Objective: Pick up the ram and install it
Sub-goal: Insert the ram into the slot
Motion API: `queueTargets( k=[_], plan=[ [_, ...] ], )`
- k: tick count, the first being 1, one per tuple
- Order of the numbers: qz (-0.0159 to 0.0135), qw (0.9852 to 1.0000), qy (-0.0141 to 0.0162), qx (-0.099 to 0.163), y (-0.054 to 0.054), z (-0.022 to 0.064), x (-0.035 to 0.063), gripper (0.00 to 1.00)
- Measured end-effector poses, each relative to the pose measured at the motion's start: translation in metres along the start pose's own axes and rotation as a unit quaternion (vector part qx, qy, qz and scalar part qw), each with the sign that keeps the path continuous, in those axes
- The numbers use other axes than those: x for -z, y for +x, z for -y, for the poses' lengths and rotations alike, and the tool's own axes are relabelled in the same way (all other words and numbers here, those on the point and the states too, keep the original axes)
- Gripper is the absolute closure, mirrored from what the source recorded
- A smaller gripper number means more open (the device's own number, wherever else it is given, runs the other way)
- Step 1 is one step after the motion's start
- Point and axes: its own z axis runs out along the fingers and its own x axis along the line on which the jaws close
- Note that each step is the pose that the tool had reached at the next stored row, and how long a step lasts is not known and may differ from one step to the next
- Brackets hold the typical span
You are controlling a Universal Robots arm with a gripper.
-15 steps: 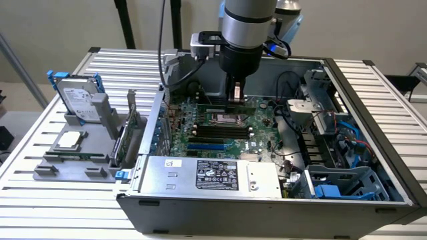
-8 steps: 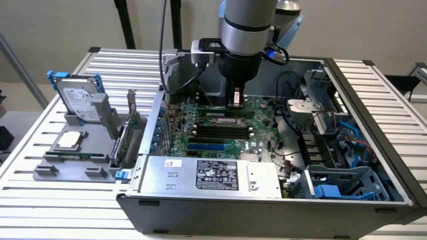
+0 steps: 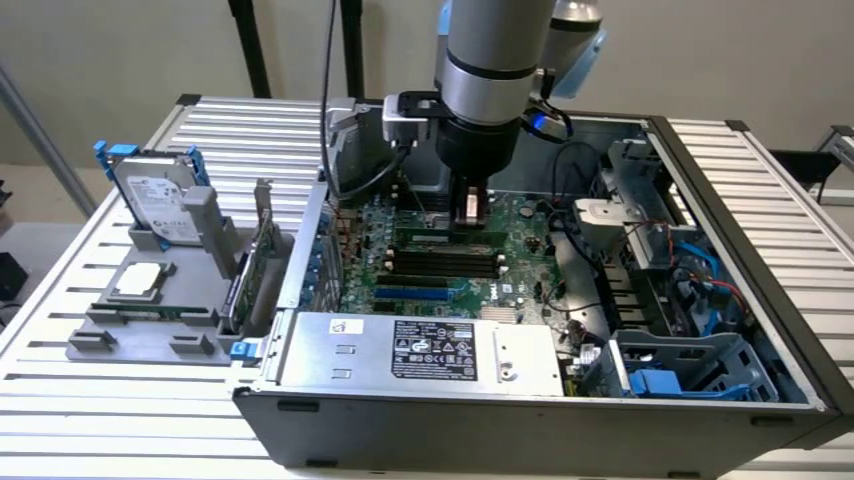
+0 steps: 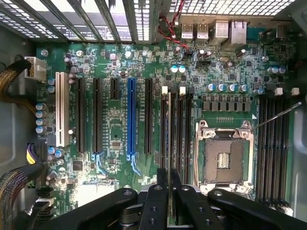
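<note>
Nearest, the gripper (image 4: 169, 184) has its fingers (image 4: 158, 201) clamped on the ram (image 4: 169, 139) (seen edge-on), held upright over a slot (image 4: 168, 122) on the motherboard (image 4: 115, 124), beside the empty socket (image 4: 224, 158), inside the case (image 3: 747, 250).

Open PC case (image 3: 747, 180); hard drive (image 3: 154, 200) upright in grey holder (image 3: 134, 340); power supply (image 3: 427, 350) at front.

Tool (image 3: 470, 222) low over motherboard (image 3: 441, 262), inside open case (image 3: 747, 300).
</note>
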Motion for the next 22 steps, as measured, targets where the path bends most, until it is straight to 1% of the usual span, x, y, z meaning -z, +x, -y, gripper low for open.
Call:
queueTargets(
  k=[4, 6, 17, 20, 22],
  plan=[
    [-0.0038, 1.0000, 0.0000, 0.001, -0.002, 0.0001, -0.0074, 0.86],
    [-0.0062, 1.0000, 0.0000, 0.001, -0.004, 0.0001, -0.0106, 0.86],
    [-0.0303, 0.9995, 0.0003, 0.001, -0.009, 0.0003, -0.0230, 0.86],
    [-0.0350, 0.9994, 0.0004, 0.001, -0.011, 0.0003, -0.0271, 0.86],
    [-0.0361, 0.9993, 0.0004, 0.001, -0.012, 0.0004, -0.0304, 0.86]
  ],
)
